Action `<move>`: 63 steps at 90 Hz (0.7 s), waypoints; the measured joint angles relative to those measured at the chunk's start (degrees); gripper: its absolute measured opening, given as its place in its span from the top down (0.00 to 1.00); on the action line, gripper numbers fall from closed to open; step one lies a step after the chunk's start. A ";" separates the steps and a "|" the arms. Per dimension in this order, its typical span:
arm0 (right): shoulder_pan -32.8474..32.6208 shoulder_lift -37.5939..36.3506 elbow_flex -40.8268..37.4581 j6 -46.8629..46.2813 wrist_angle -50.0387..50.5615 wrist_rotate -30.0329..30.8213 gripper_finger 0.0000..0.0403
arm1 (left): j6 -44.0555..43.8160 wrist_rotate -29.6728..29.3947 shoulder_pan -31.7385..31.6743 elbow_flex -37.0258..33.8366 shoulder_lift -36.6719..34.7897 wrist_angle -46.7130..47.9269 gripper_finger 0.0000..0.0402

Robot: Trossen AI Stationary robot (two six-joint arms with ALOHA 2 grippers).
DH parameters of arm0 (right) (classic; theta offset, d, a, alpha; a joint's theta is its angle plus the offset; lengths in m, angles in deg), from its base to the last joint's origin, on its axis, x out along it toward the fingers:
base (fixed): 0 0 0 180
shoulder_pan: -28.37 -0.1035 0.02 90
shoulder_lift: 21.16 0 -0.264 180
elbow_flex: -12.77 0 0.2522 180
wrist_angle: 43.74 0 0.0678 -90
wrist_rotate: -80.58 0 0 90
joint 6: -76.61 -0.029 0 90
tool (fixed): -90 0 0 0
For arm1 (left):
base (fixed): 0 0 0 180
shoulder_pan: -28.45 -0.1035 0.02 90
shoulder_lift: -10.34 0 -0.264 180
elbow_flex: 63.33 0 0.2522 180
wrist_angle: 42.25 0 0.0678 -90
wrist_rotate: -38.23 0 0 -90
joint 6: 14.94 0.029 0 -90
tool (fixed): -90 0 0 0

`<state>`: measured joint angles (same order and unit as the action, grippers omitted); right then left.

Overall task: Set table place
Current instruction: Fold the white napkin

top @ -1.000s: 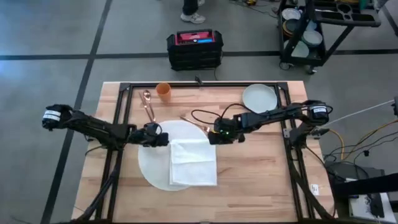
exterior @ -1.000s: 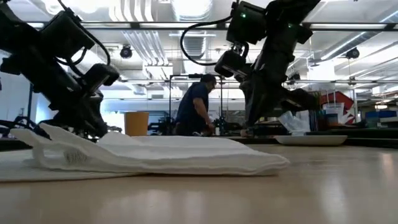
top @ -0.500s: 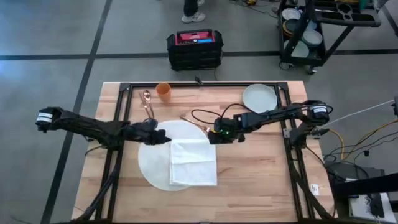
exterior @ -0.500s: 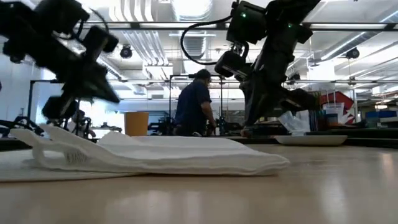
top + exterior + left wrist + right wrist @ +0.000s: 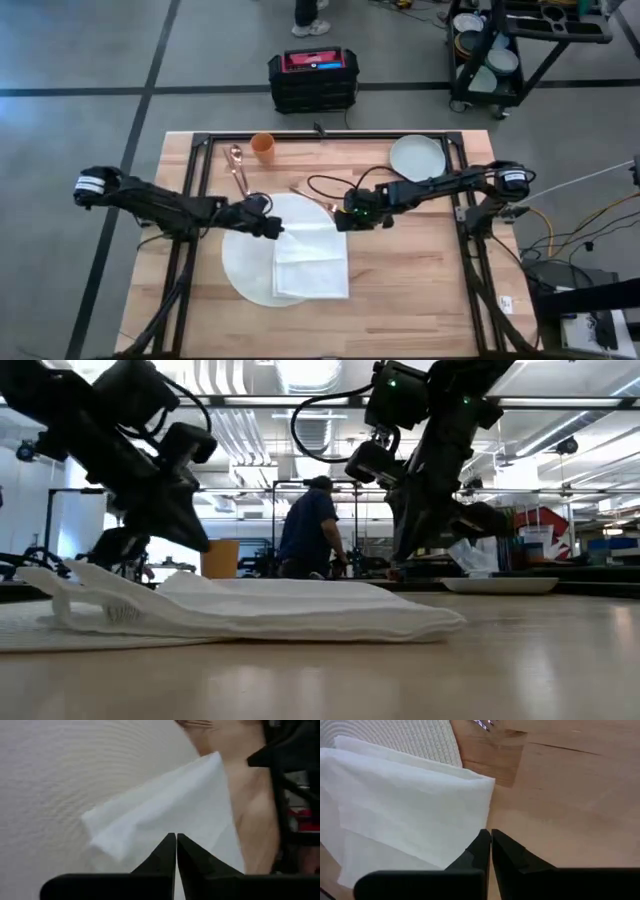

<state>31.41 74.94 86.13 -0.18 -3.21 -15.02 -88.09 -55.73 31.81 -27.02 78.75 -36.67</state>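
Flanking the folded white cloth napkin point(image 5: 311, 261), both arms sit at its far corners. The napkin is a rectangle with its long axis running from the table's far side toward the near side; it lies on the near-right part of the large round white woven mat point(image 5: 245, 265), its near-right corner overhanging onto the light-wood butcher-block table point(image 5: 420, 290). Left gripper point(image 5: 272, 228) is at the napkin's far-left corner, over the mat; its wrist view shows the fingers pressed together with nothing between them, pointed at a lifted fold of napkin point(image 5: 165, 815). Right gripper point(image 5: 345, 219) is at the napkin's far-right corner, fingers likewise together and empty, with the napkin edge point(image 5: 410, 805) just ahead. Judgement: the two are about equally near; either must spread its fingers before a pinch. Pale grey-green round plate point(image 5: 417, 157) is well beyond the napkin toward the table's far-right corner, nearer the right arm. Orange cup point(image 5: 262, 146) and copper-coloured spoon point(image 5: 238, 166) lie beyond the napkin toward the far-left corner, nearer the left arm.
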 joint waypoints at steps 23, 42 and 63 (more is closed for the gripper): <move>0.00 -0.06 0.00 0.34 0.10 0.28 1.00 | 1.15 0.25 -0.06 -0.20 4.98 2.76 1.00; 0.00 -0.13 0.00 0.46 0.05 0.29 1.00 | 0.49 -1.97 -0.24 -0.20 7.53 5.06 1.00; 0.00 -0.15 0.00 0.54 0.03 0.38 1.00 | 0.28 -0.44 -0.26 1.12 2.39 5.02 1.00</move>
<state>31.41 74.78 86.13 0.36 -3.18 -14.64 -87.81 -56.17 31.55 -25.90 81.14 -31.66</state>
